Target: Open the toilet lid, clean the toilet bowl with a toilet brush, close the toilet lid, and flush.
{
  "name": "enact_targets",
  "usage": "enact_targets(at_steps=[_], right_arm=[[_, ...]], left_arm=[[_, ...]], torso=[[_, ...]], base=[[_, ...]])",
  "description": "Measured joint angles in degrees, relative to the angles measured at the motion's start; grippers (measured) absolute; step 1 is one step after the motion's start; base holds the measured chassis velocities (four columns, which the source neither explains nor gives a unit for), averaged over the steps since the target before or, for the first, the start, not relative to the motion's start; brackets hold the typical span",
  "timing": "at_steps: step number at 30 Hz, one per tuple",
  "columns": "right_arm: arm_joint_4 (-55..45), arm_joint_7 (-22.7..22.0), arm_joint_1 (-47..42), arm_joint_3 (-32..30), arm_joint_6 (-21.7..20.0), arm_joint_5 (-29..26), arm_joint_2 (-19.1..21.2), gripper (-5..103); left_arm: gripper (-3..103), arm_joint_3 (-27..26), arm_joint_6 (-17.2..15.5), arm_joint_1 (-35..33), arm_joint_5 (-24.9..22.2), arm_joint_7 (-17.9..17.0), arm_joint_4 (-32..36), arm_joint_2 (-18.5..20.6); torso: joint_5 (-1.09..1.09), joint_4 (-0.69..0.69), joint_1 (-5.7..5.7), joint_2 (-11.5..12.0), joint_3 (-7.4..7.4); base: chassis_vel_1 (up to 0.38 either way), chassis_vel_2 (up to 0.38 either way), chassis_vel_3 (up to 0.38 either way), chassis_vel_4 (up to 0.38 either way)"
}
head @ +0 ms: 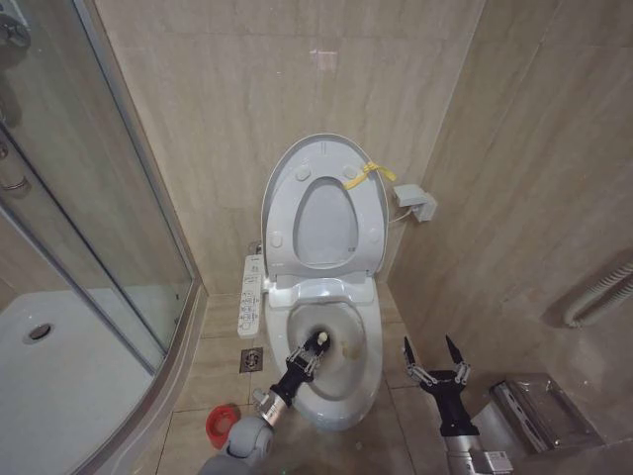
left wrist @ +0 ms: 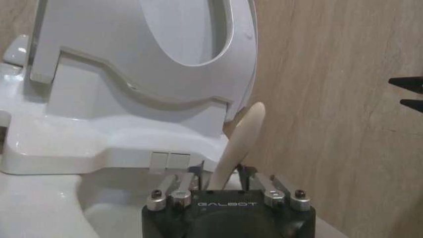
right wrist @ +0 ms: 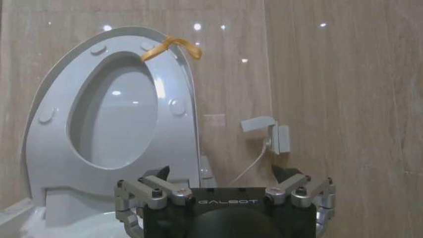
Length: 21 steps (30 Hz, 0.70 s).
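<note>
We see the left gripper (head: pixel 315 348) over the toilet bowl (head: pixel 364 388), pinching the toilet brush (left wrist: pixel 238 144) — the toilet lid (head: pixel 372 206) stands raised. The right gripper (head: pixel 433 358) hovers beside the bowl, fingers spread.

A small tiled bathroom. Beige stone-look wall tiles (head: pixel 247 89) cover the walls at 12 o'clock and 3 o'clock. A white toilet bowl (head: pixel 331 396) stands against the far wall, its toilet lid (head: pixel 282 188) raised upright. A curved glass shower enclosure (head: pixel 89 198) with a white shower tray (head: pixel 59 366) fills the 9 o'clock side. A square floor drain (head: pixel 251 360) sits in the tiled floor just beside the toilet. A white wall socket (head: pixel 415 203) is mounted near 1 o'clock.
</note>
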<state>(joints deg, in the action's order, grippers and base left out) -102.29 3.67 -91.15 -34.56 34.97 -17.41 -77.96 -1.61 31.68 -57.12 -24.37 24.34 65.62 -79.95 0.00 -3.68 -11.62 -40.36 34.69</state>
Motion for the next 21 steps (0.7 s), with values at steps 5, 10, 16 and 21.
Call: enact_targets(at_steps=[5,10,16,21], right_arm=[[0.49,0.01,0.48,0.22,0.0,0.03,-0.16,100],[0.9,0.1,0.8,0.42,0.0,0.13,-0.23,100],[1.03,0.11,0.82,0.38,0.0,0.16,0.04,100],[0.95,0.11,0.61,0.26,0.0,0.14,0.2,100]], left_arm=[[28,-0.06,-0.04,-0.02,-0.1,-0.08,-0.08,0.33],[55,-0.09,-0.04,0.51,-0.15,-0.11,-1.37,0.25],[82,0.36,-0.03,0.88,-0.11,-0.12,-1.8,-0.36],[96,1.11,-0.14,1.02,0.09,-0.23,-1.18,-1.01]], torso=[[0.0,0.01,0.0,0.0,0.0],[0.0,0.01,0.0,0.0,0.0],[0.0,0.01,0.0,0.0,0.0],[0.0,0.01,0.0,0.0,0.0]], base=[[0.0,0.0,0.0,0.0],[0.0,0.0,0.0,0.0],[0.0,0.0,0.0,0.0],[0.0,0.0,0.0,0.0]])
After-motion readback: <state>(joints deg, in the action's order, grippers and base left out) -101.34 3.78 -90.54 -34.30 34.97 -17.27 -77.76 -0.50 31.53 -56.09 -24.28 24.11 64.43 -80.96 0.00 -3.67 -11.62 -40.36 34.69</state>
